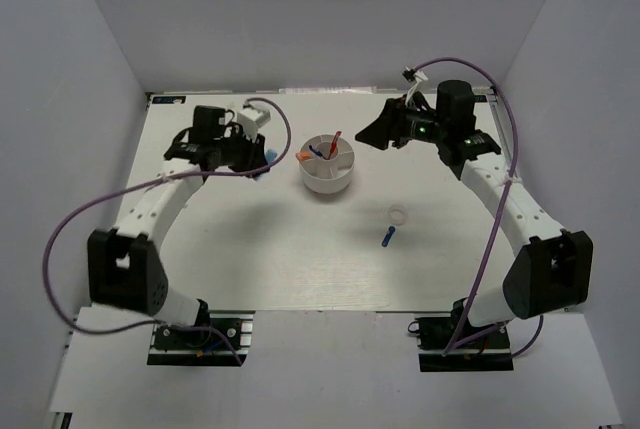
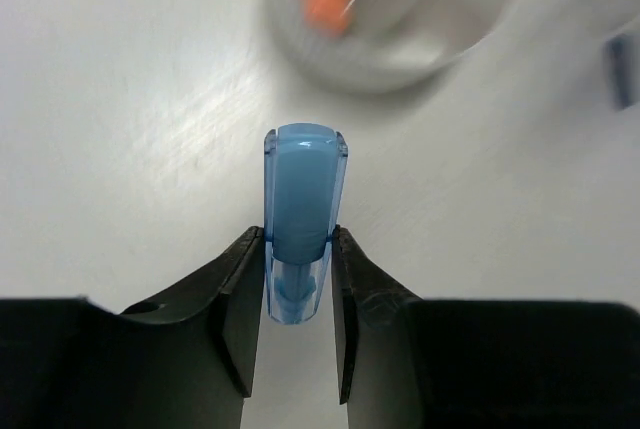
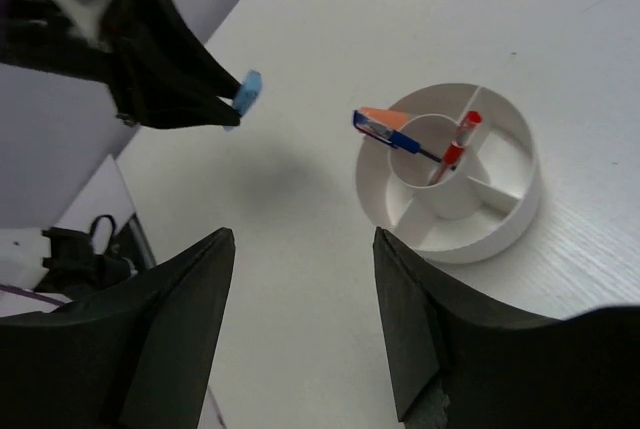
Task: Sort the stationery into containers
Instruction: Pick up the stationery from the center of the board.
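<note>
Left gripper (image 2: 298, 241): narrowed onto the light-blue piece (image 2: 303, 189), one finger pressed on each side of its lower half; the rounded end sticks out past the fingertips.
Light-blue piece, place: held off the table (image 1: 250, 249), at 9 o'clock from the tub (image 1: 328, 181) in the top view, near it but apart.
Right gripper (image 3: 302, 239): jaws spread wide with nothing between them, at 2 o'clock from the tub.
Tub: round, white, with a central well and outer compartments around it.
Red pen (image 3: 460, 137): stands leaning in the central well.
Blue pen (image 3: 412, 141): leans in the same well, beside the red pen.
Orange-white piece (image 3: 385, 116): at the tub's 9 o'clock edge, resting on the rim.
White ring (image 1: 398, 215): flat on the table at 4 o'clock from the tub.
Dark-blue piece (image 1: 386, 239): on the table at 7 o'clock from the ring, just beside it.
</note>
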Motion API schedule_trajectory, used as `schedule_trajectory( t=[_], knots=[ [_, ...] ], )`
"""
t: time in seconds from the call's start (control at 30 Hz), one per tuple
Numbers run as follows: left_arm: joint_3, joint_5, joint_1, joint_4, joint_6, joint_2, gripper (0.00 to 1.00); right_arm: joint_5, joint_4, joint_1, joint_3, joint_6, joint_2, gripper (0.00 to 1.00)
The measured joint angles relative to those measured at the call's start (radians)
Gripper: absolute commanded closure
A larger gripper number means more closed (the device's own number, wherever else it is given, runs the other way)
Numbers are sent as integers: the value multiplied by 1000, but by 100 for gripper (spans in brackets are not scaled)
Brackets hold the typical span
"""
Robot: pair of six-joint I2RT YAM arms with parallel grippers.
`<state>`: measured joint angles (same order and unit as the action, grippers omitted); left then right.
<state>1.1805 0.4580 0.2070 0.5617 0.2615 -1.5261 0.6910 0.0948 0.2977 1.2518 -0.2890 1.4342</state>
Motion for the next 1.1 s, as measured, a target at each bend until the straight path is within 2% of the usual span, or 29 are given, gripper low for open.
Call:
schedule_trajectory(
  t=[0.1, 0.17, 0.4, 0.63, 0.9, 1.1],
  knots=[
    [16, 104, 14, -68, -66, 171, 91, -1, -24, 34, -1, -85, -1, 39],
    [41, 158, 22, -93, -96, 217, 91, -6, -48, 63, 1, -146, -1, 39],
    [64, 228, 46, -81, -116, 187, 91, -37, -99, 183, 105, -276, 76, 36],
    [113, 214, 94, -10, -39, 152, 92, -115, -58, 284, 171, -275, 148, 36],
    [132, 183, 136, 29, 22, 152, 92, -139, -26, 302, 175, -292, 224, 45],
    [143, 159, 166, 44, 56, 150, 92, -141, -19, 313, 197, -305, 229, 60]
  ],
)
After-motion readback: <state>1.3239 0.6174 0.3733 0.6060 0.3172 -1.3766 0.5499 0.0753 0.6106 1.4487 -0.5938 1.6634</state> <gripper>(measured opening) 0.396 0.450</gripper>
